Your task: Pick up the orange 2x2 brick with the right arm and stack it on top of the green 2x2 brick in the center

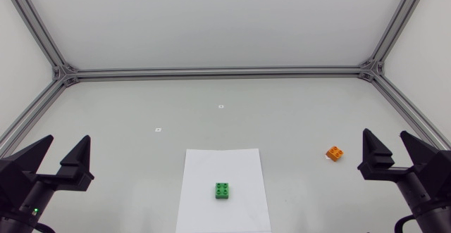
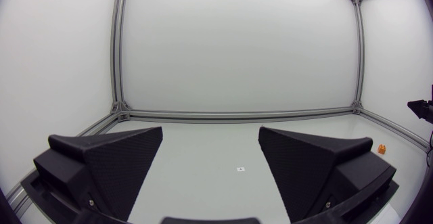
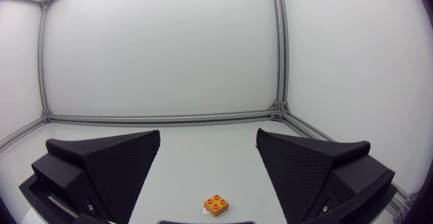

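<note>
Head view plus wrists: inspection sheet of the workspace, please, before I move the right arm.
Surface: white table, a white paper sheet at its near middle.
Job's things: green 2x2 brick on the sheet; orange 2x2 brick on bare table, ahead of the right tool.
Clutter: two small white markers.
Tools: left tool open, empty; right tool open, empty.
Cables: black ones at both arms.
Surroundings: aluminium frame rails at table's edges.

surface: pale grey table (image 1: 127, 141) | centre, at the near edge: white paper sheet (image 1: 204, 191), lying flat | right of the sheet, well apart from it: orange 2x2 brick (image 1: 335, 153), studs up, turned slightly askew | beyond the sheet: small white tag (image 1: 220, 106) | left of that and nearer: second small white tag (image 1: 158, 129)
</note>
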You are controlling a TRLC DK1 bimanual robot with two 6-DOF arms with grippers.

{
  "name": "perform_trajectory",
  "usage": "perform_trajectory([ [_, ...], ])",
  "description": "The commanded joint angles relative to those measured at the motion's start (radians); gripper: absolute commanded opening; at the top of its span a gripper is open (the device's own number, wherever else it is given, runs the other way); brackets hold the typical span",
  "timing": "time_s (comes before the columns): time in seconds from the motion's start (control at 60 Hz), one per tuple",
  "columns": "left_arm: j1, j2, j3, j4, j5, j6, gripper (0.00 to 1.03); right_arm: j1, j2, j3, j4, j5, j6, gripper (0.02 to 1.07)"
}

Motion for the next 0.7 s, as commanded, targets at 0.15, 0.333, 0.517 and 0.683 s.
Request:
perform_trajectory([
  [0.15, 0.003, -0.008, -0.041, -0.015, 0.004, 0.013, 0.99, 0.004, -0.012, -0.024, 0.003, 0.004, 0.004, 1.03],
  [0.333, 0.003, -0.008, -0.041, -0.015, 0.004, 0.013, 0.99, 0.006, -0.012, 0.004, -0.011, 0.003, 0.004, 1.03],
  [0.517, 0.003, -0.008, -0.041, -0.015, 0.004, 0.013, 0.99, 0.006, -0.006, 0.117, -0.063, 0.004, 0.004, 1.03],
  [0.683, 0.003, -0.008, -0.041, -0.015, 0.004, 0.013, 0.99, 0.014, 0.085, 0.251, -0.108, 0.000, 0.006, 1.03],
])
